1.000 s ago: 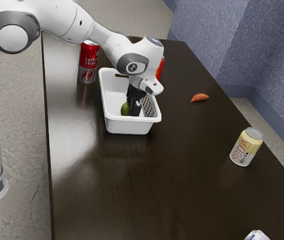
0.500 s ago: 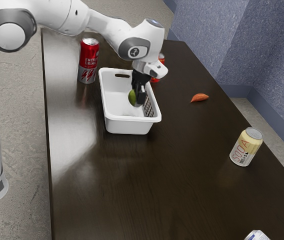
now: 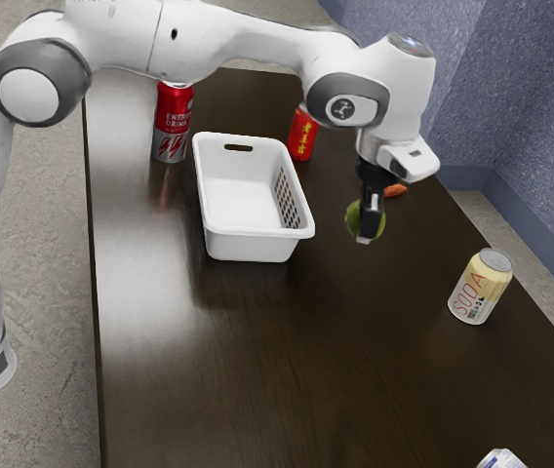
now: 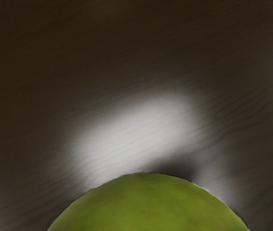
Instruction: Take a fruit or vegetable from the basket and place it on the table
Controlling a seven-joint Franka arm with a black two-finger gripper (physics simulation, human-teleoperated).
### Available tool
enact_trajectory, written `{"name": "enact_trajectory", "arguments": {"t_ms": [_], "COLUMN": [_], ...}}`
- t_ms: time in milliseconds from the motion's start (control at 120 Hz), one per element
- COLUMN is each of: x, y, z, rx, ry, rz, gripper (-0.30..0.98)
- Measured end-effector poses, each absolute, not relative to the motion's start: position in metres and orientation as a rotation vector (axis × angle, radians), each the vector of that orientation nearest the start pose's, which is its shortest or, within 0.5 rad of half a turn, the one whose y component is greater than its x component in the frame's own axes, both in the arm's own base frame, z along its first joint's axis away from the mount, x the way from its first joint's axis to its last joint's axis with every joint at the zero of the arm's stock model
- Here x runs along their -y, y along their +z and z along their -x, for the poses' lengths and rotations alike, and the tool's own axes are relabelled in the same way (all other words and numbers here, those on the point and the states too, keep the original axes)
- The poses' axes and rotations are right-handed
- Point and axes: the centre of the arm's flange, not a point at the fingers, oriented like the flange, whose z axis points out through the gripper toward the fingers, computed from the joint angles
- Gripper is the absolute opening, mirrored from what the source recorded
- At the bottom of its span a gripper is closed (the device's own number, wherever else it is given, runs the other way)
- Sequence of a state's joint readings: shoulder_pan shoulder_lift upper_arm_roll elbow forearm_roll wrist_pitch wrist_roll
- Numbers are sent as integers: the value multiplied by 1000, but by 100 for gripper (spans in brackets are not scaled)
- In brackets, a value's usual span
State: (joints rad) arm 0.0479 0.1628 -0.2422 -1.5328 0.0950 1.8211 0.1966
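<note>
Pinches green fruit (image 3: 354,218) between fingers of gripper (image 3: 367,232) over glossy dark wood-grain table (image 3: 257,361), clear of white basket (image 3: 248,246) toward exterior view's right, with speckled blue walls (image 3: 394,58) and grey-beige floor (image 3: 43,244) beyond.

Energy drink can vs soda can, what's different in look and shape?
Color: the energy drink can is red over silver; the soda can is cream-yellow and whitish.
Shape: the energy drink can is slimmer for its height; the soda can is squatter.
Shared: both stand upright on the table.
</note>
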Motion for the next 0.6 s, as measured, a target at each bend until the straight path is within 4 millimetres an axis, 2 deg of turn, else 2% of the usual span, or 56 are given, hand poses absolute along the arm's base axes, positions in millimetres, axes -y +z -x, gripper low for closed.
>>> {"name": "enact_trajectory", "arguments": {"t_ms": [92, 183, 225, 267, 308, 367, 442, 600], "x": [96, 108, 112, 113, 114, 115, 116, 115], "y": [559, 511, 493, 483, 479, 476, 476, 476], "z": [-637, -670, -677, -681, -682, -683, -683, -682], "rx": [-580, -598, -601, -597, -591, -582, -571, -544], "ry": [-184, -108, -74, -54, -45, -39, -37, -34], "rz": [3039, 3068, 3074, 3077, 3077, 3077, 3079, 3083], "gripper": [36, 35, 35, 34, 35, 47, 56, 64]}}
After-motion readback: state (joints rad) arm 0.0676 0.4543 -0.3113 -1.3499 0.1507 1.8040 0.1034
